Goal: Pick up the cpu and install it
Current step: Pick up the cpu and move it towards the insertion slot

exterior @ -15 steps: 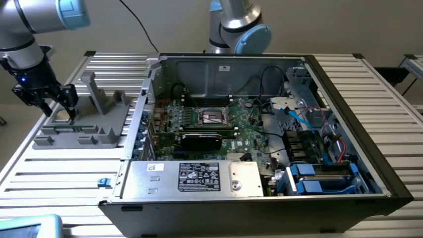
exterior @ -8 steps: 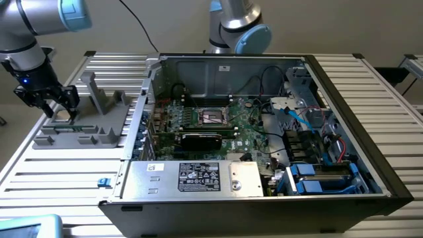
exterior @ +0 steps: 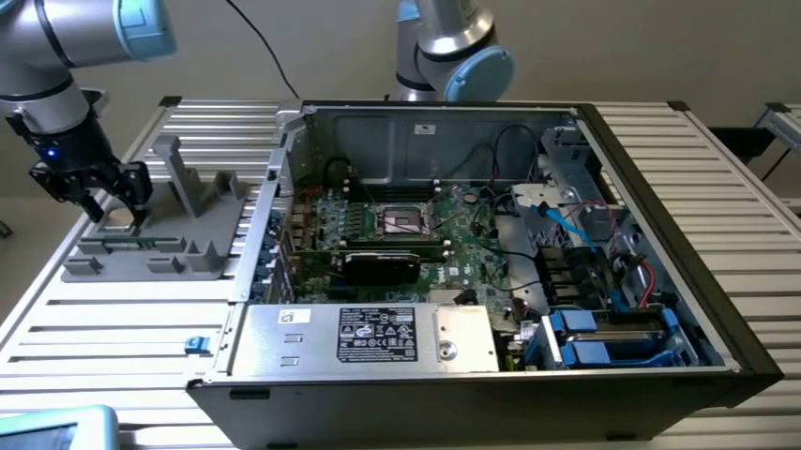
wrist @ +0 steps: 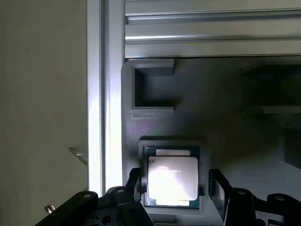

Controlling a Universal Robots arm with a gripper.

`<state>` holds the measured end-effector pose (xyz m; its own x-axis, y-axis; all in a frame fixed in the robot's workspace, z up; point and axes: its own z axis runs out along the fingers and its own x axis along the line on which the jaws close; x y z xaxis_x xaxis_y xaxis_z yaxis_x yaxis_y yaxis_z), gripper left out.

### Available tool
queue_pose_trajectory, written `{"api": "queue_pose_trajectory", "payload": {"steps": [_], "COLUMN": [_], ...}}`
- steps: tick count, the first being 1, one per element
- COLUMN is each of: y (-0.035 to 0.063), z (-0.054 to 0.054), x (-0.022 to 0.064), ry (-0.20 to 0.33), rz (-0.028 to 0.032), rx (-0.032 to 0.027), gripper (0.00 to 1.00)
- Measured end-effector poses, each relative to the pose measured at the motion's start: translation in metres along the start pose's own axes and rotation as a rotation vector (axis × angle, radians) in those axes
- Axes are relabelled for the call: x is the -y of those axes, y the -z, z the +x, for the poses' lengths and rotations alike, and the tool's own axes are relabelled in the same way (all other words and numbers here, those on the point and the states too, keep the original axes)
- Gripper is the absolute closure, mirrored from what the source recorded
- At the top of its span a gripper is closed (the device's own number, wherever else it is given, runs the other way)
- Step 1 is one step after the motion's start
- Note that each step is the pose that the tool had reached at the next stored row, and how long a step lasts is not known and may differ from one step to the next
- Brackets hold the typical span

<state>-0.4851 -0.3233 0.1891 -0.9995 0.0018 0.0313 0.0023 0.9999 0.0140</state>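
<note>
**Two fingers spread wide over the cpu**

My gripper (exterior: 113, 208) hangs over the grey holder (exterior: 150, 255) with its jaws wide apart, pinching nothing. Just beneath it, between my two black fingers (wrist: 218, 188), the cpu (wrist: 172, 178) lies flat in a shallow square pocket of that holder. I judge the pocket is there to keep the chip square and in a known spot, so that one finger can stand along each of two opposite edges. That is how they flank it now. I cannot tell whether either finger touches the rim.

The chip's top is dull silver metal, smooth enough to throw back a bright glare, with faint print across it. A thin, darker strip of board shows round its edge. The holder is matte grey and blocky and looks like plastic. It has a second rectangular pocket, empty, just beyond the cpu, and upright fins (exterior: 188, 178) on the side away from my fingers. It rests on a table (exterior: 113, 328) of ribbed metal slats.

Well away from my gripper, past those fins, stands the open computer case (exterior: 414, 141). Its socket (exterior: 403, 220), a dark square in a metal frame, sits amid the green board. The cpu is not in it, so nothing of the install is done yet.
</note>
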Motion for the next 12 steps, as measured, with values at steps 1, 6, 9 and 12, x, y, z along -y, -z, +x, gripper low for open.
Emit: {"api": "queue_pose_trajectory", "payload": {"steps": [1, 6, 9, 12], "y": [-0.0005, -0.0029, -0.0037, -0.004], "z": [0.0, 0.0001, 0.0001, 0.0001], "x": [-0.0009, -0.0015, -0.0016, -0.0016], "ry": [0.0, 0.0, 0.0, 0.0], "rz": [0.0027, 0.0128, 0.0145, 0.0145], "rx": [0.0001, 0.0, -0.0003, -0.0001], "gripper": [0.31, 0.31, 0.31, 0.34]}}
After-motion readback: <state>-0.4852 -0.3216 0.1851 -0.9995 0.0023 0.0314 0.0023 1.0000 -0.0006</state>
